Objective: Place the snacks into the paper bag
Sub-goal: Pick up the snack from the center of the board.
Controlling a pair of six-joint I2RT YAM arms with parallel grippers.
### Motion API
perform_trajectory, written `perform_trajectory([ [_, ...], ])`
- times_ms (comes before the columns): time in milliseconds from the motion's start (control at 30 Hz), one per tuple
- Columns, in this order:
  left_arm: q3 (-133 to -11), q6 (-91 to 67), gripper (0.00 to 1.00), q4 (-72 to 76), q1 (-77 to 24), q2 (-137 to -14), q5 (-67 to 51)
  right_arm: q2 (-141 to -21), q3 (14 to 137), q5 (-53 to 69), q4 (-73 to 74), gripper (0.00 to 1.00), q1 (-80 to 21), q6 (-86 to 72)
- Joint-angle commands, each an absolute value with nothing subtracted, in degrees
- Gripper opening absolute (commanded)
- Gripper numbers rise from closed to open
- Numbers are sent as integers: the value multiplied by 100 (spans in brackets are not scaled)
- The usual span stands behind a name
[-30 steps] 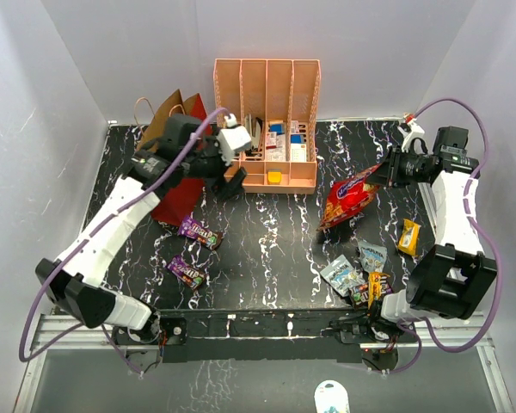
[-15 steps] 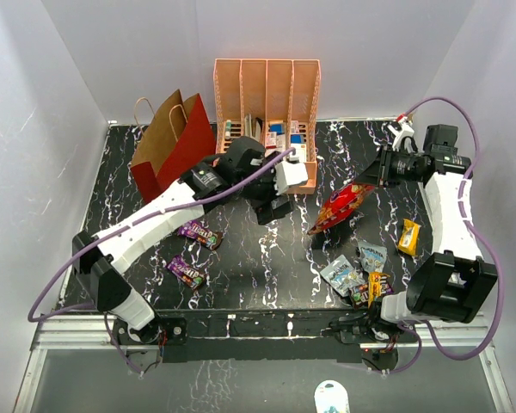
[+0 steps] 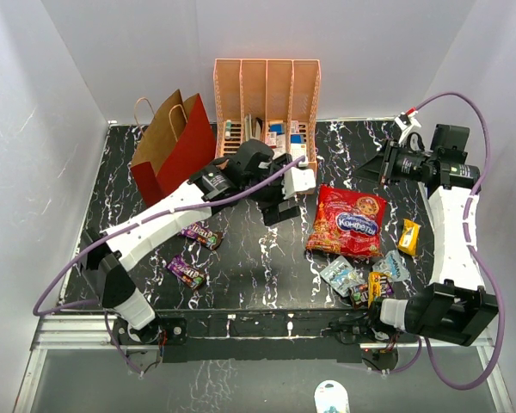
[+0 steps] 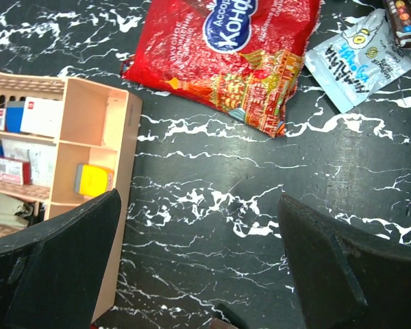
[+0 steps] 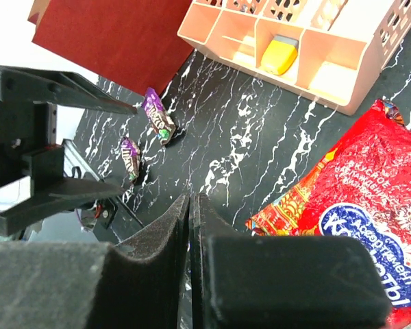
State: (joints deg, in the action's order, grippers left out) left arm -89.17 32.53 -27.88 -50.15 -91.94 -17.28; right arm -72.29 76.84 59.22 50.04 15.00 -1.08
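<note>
Red chip bag [image 3: 346, 221] lies flat, label up, lettering running left to right. I read left gripper [image 4: 198, 200] spread wide, empty; right gripper [image 5: 192, 205] pressed shut, holding nothing.

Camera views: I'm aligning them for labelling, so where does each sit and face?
Top external: above, behind the bases, looking down on the black marbled table; left arm, right arm show.
Left wrist: on that left arm, looking down beside the peach slotted organizer; open left gripper shows.
Right wrist: on the right arm, facing the dark-red paper bag; shut right gripper shows.
All share the large red crinkly chip bag.
</note>
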Motion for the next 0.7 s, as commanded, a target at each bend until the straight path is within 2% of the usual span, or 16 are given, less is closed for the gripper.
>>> perform_trajectory([
  [0, -9060, 3454, 96, -2819, -5129, -9438, -2132, -7014, 7772, 5835, 4511, 8, 1481, -490],
  [133, -8942, 3534, 96, -2756, -5254, -9620, -2043, -7045, 7593, 4419, 4506, 9, 1482, -36],
  [167, -8861, 3541, 96, -2751, -5257, -9614, -2028, -7099, 7544, 4072, 4535, 14, 1484, 157],
  [367, -8467, 3603, 97, -2719, -5256, -9424, -1825, -7523, 7093, 2684, 4407, 59, 1485, 922],
  [433, -8306, 3604, 97, -2628, -5256, -9326, -1767, -7672, 6834, 2342, 4186, 68, 1497, 1004],
  [533, -8118, 3612, 97, -2518, -5259, -9221, -1733, -7995, 6623, 1963, 3890, 73, 1607, 1085],
  [667, -7968, 3629, 97, -2462, -5256, -9092, -1693, -8494, 6654, 2154, 3669, 77, 1889, 885],
])
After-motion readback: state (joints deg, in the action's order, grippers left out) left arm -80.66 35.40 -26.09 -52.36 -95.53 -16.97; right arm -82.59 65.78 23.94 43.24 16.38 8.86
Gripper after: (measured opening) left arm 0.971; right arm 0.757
